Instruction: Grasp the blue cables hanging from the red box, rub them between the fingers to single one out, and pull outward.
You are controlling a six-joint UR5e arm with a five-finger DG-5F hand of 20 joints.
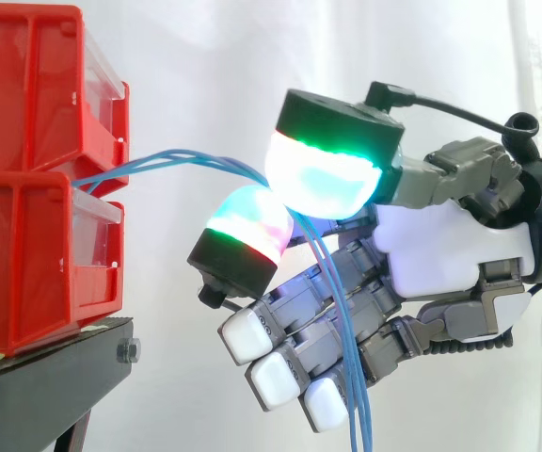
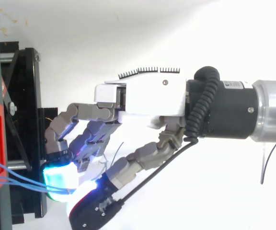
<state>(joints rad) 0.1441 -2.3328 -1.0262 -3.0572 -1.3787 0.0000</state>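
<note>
At centre frame in the side view, thin blue cables point(image 1: 182, 153) arch out from between two stacked red bins point(image 1: 26, 113) at upper left. They pass between two glowing pads point(image 1: 323, 179) of the hand point(image 1: 440, 247), which pinches them, other fingers curled, then drop past the lower edge. Both bins sit on a black stand point(image 1: 45, 386), lower left, before a white curtain point(image 1: 205, 56).

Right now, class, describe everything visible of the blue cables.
The blue cables are a few thin, flexible-looking strands. They emerge between the stacked red bins, arch rightward, are pinched between two glowing pads of the hand, then hang slack in front of its curled fingers, past the picture's bottom edge.
</note>
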